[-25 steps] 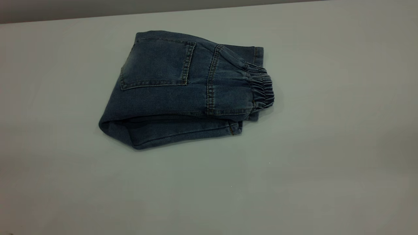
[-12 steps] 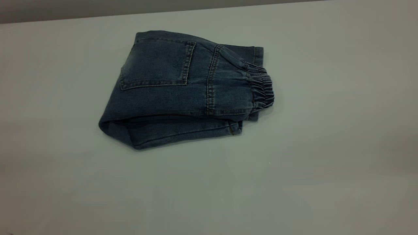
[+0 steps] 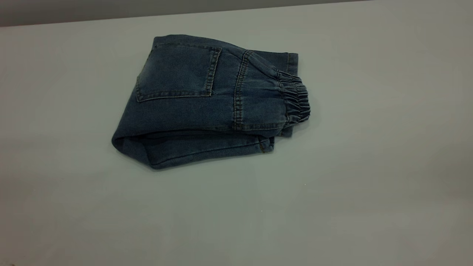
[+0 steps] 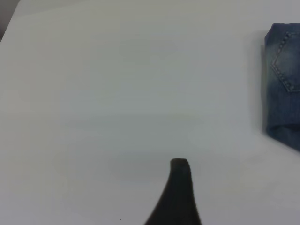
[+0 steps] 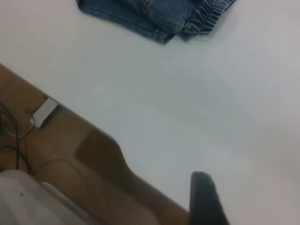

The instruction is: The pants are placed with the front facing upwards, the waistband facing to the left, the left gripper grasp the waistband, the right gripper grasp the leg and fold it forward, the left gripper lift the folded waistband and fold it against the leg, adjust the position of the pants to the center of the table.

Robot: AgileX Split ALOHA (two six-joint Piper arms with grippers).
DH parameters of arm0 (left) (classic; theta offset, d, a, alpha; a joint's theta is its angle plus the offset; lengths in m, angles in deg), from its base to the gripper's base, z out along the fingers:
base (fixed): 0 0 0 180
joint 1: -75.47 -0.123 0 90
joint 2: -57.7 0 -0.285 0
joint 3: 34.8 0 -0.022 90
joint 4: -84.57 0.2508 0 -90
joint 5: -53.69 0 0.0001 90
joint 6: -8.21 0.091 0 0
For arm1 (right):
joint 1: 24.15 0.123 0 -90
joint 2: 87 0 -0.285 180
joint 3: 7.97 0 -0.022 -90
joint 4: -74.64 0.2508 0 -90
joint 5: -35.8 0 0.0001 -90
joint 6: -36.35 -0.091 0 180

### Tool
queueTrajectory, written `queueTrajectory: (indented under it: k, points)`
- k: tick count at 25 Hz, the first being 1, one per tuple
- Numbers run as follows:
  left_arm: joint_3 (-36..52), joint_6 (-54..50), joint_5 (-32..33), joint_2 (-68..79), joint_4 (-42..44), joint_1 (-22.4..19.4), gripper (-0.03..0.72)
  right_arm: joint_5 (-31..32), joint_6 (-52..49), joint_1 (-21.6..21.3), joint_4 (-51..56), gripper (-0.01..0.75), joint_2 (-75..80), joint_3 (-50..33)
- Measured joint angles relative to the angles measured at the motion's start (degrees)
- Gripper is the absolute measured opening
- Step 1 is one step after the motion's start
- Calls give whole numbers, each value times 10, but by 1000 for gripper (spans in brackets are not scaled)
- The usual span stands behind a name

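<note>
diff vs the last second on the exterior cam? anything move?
Nothing visibly changed. The folded pants lie in the same spot on the table, pocket side up, the waistband at the right end. No arm enters the exterior view in any picture. Each wrist view shows only one dark fingertip over bare table, clear of the pants: left gripper, right gripper.

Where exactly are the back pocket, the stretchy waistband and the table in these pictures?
back pocket point(image 3: 177, 72): exterior view, middle of the stitched patch.
waistband point(image 3: 297, 99): exterior view, gathered elastic at the pants' right end.
table point(image 3: 369, 184): exterior view, bare surface right of the pants.
</note>
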Motion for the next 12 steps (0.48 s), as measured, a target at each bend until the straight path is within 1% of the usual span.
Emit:
queueTrajectory:
  k: [5,6,8,9,12]
  points:
    - [-1,0,0,0,0,0,582,1,0,-1,0,346,-2,0]
    - [-1,0,0,0,0,0,582,1,0,-7,0,343,-3,0]
    - [-1,0,0,0,0,0,582,1,1,-31,7,339,-3,0]
    - [-1,0,0,0,0,0,582,1,2,-51,8,339,-4,0]
    - [-1,0,0,0,0,0,582,1,2,-135,8,339,-5,0]
